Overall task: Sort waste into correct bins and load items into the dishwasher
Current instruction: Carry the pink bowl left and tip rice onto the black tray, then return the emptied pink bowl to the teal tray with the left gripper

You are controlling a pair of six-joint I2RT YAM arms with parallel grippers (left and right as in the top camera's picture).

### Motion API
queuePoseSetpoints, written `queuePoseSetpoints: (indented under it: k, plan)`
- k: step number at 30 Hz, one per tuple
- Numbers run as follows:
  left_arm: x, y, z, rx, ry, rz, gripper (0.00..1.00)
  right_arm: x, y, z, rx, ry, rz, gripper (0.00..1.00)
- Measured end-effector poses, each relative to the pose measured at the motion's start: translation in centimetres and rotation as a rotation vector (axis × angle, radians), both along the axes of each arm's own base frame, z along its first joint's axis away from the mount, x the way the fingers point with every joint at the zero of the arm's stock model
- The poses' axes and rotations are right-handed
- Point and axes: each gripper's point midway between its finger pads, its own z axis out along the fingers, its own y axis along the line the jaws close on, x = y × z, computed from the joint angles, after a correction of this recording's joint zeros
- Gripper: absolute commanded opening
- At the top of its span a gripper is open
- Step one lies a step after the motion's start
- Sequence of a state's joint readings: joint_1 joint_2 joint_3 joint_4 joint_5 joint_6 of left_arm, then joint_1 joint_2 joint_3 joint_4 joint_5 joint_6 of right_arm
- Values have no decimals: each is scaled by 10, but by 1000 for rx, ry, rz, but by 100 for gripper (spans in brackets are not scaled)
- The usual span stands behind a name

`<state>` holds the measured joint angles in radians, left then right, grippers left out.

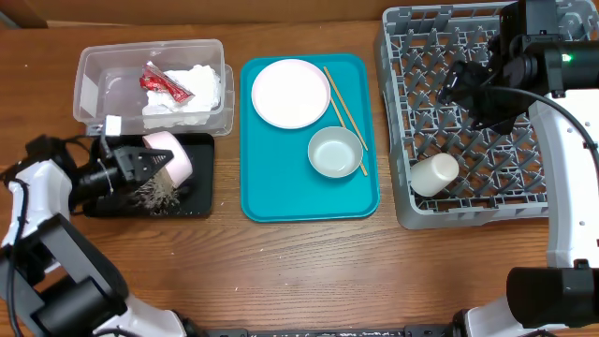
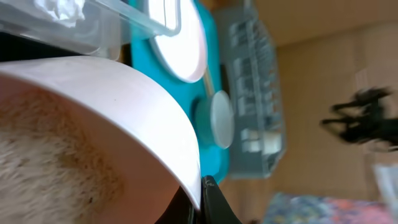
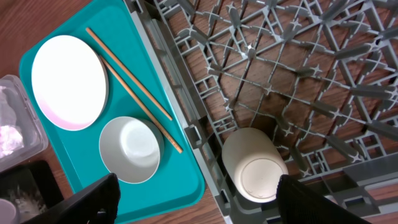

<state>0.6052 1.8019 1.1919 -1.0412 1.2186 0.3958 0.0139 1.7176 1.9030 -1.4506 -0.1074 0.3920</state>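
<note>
My left gripper (image 1: 150,162) is shut on the rim of a pale pink bowl (image 1: 177,155), tipped on its side over the black tray (image 1: 200,202). Rice grains (image 1: 154,195) lie in that tray. The wrist view shows the rim pinched between the jaws (image 2: 202,200). The clear tub (image 1: 94,86) holds the red wrapper (image 1: 164,84) and white napkin (image 1: 201,89). A round plate (image 1: 290,92), a bowl (image 1: 335,152) and chopsticks (image 1: 344,108) lie on the teal tray (image 1: 281,198). My right gripper (image 1: 468,89) is open and empty above the grey dish rack (image 1: 468,213), where a cup (image 1: 435,173) lies.
In the right wrist view the cup (image 3: 255,165) lies on its side at the rack's near left corner (image 3: 205,140), beside the teal tray's edge (image 3: 177,180). The plate (image 3: 68,81), bowl (image 3: 130,148) and chopsticks (image 3: 134,93) show there too. Bare wood table surrounds everything.
</note>
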Motion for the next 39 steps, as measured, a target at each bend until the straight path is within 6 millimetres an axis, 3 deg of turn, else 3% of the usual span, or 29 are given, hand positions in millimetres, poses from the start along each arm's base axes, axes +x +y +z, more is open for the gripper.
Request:
queuePoseSetpoints:
  k: [7,14,21,31,39]
  plan:
    - [12,4,4,-264,-30,54,4,-2,0,-1,0,9,0,82]
    - [16,6,1,-417,69,95,4,-3,0,-1,-4,13,10,82]
    - [16,17,4,-481,124,143,4,-4,0,-2,-6,16,16,82]
    - [7,67,3,-477,82,273,4,-8,0,-3,-7,31,19,82]
    - [4,56,5,-499,108,256,4,-8,0,-3,-8,32,21,82]
